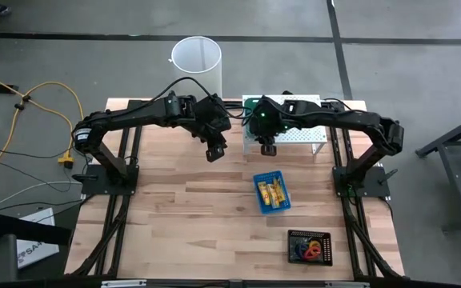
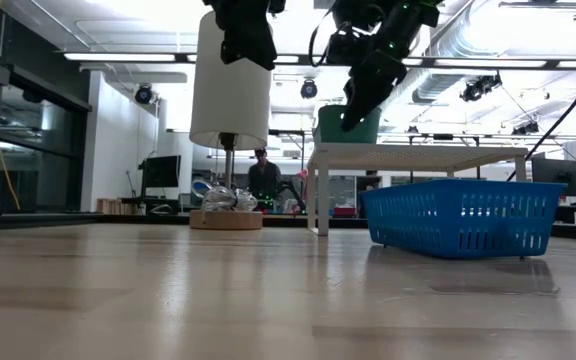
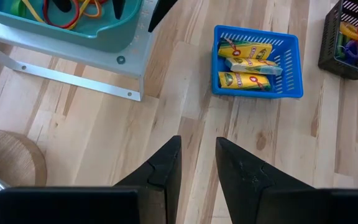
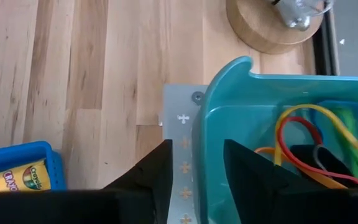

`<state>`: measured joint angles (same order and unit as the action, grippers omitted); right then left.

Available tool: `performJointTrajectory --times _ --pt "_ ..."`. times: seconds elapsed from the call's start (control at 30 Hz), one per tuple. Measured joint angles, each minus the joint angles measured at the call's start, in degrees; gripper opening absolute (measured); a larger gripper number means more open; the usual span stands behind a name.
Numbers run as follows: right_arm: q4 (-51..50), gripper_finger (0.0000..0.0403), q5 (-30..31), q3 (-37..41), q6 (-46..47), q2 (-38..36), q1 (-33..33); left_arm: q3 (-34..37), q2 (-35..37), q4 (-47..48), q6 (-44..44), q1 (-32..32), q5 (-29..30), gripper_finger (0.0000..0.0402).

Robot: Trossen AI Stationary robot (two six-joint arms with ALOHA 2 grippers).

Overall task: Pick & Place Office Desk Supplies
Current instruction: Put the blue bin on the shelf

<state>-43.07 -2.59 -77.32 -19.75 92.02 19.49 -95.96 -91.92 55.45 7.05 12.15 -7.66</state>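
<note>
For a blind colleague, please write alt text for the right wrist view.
The right gripper hangs open over the edge of a green tray holding red and yellow rubber bands. A blue tray sits on the wooden table.

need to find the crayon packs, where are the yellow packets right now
In the high view the yellow packets lie in the blue tray right of table centre, between the white shelf and the black tray.
</note>
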Motion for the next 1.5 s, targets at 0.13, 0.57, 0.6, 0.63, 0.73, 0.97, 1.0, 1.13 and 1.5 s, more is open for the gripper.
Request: performJointTrajectory --times 0.13,0.57,0.6,0.63,0.73,0.97,1.0,1.13,1.5 --pt "0.04 0.0131 1.45 0.0 -0.04 -1.21 -0.46 0.0 0.0 0.02 -0.02 0.01 -0.02 0.0095" --pt "0.46 0.0131 2.79 0.0 -0.01 -6.92 -2.78 0.0 0.0 0.02 0.04 0.02 -0.03 0.0095" --pt "0.47 0.0131 3.13 0.0 0.02 -7.28 -2.93 0.0 0.0 0.02 0.07 0.01 -0.03 0.0095" --pt "0.47 0.0131 3.65 0.0 0.02 -7.62 -3.19 0.0 0.0 0.01 0.07 0.02 -0.04 0.0095" --pt "0.46 0.0131 5.27 0.0 0.13 -8.5 -3.8 0.0 0.0 0.02 0.1 0.02 -0.04 0.0095" --pt "0.23 0.013 5.51 0.0 0.46 -9.87 -5.37 0.0 0.0 0.02 0.2 0.02 -0.04 0.0095" --pt "0.11 0.013 5.5 0.0 0.51 -9.88 -5.66 0.0 0.0 0.02 0.2 -0.01 -0.04 0.0095" --pt "-1.36 0.013 5.64 0.0 0.57 -9.85 -6.85 0.0 0.0 0.02 0.2 0.0 -0.04 0.0095" --pt "-8.66 0.0131 5.68 0.0 6.45 -9.85 -12.38 0.0 1.96 2.58 -0.59 -0.04 -0.04 0.0095"
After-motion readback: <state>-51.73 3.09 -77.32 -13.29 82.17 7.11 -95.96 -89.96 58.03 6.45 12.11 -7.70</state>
